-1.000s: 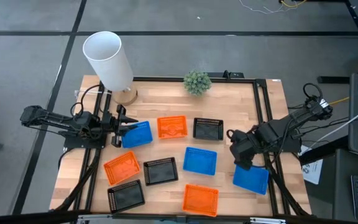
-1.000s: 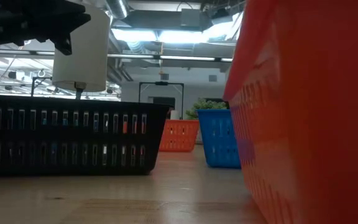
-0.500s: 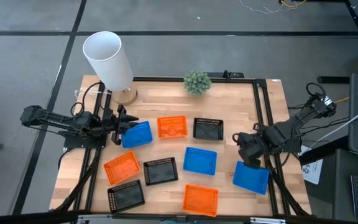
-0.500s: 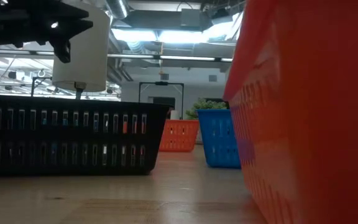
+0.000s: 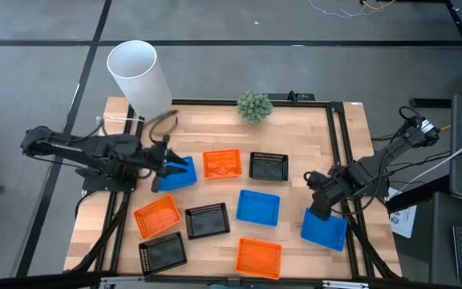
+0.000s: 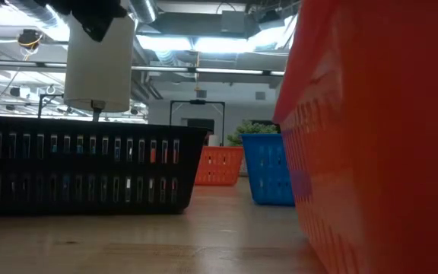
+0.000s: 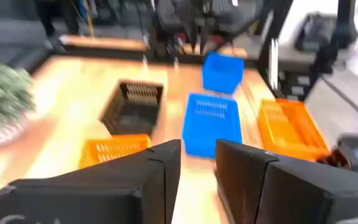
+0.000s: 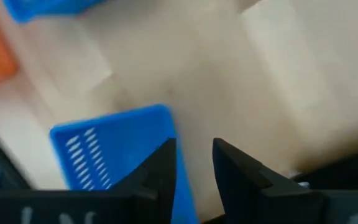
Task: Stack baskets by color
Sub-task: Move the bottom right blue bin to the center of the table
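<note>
Nine baskets lie apart on the wooden table (image 5: 311,136): blue ones (image 5: 181,174) (image 5: 258,207) (image 5: 324,229), orange ones (image 5: 221,164) (image 5: 157,215) (image 5: 259,257) and black ones (image 5: 268,166) (image 5: 207,220) (image 5: 163,252). My left gripper (image 5: 167,168) (image 7: 197,149) hovers over the left part of the back-left blue basket, open by a narrow gap, nothing between its fingers (image 7: 247,168). The right gripper (image 5: 318,210) (image 8: 194,146) hangs open over the back-left corner of the right blue basket (image 8: 110,155), with bare wood in the gap.
A tall white cylinder (image 5: 139,76) leans at the back left corner. A small green plant (image 5: 254,105) stands at the back edge. In the low view a black basket (image 6: 90,164) and an orange basket (image 6: 379,137) fill the foreground. Black frame rails (image 5: 337,144) run along both sides.
The left arm pushed right, over the blue basket's left part. The right gripper came down, toward its blue basket's corner. No basket has moved.
</note>
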{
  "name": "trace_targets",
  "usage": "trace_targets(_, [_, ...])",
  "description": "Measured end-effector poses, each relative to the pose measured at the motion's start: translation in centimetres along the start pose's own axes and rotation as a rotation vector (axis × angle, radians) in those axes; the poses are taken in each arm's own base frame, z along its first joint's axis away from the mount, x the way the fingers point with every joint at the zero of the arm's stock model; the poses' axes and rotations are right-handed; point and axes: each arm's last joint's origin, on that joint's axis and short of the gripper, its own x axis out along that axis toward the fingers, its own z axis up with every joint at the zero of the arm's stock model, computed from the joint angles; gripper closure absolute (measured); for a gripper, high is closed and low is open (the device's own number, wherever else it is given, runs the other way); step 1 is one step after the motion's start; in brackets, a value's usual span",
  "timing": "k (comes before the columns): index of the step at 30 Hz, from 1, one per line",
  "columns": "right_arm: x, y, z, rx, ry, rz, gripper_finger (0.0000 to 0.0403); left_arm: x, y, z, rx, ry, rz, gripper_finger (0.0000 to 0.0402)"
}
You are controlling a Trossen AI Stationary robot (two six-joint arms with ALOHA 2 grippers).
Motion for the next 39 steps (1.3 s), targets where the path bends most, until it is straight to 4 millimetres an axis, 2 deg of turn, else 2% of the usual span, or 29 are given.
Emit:
trace_targets(4, [1.2, 0.4, -0.2, -0.015, 0.035, 0.076, 0.0299, 1.1, 0.0, -0.6, 0.005, 0.057, -0.002, 0.0309])
trace_targets(10, [2.5, -0.1, -0.8, -0.022, 0.082, 0.061, 0.0299, 1.9, -0.1, -0.9, 0.007, 0.092, 0.002, 0.0309])
trace_targets(25, [5.5, -1.0, -1.3, -0.053, 0.115, 0.105, 0.0299, 1.9, 0.2, -0.9, 0.011, 0.076, 0.080, 0.0309])
trace_targets(31, [5.5, -1.0, -1.3, -0.076, 0.124, 0.111, 0.0299, 1.9, 0.2, -0.9, 0.011, 0.076, 0.081, 0.0309])
trace_targets(39, [7.0, -0.7, -1.2, -0.128, 0.164, 0.028, 0.0299, 1.9, 0.2, -0.8, 0.011, 0.076, 0.081, 0.0309])
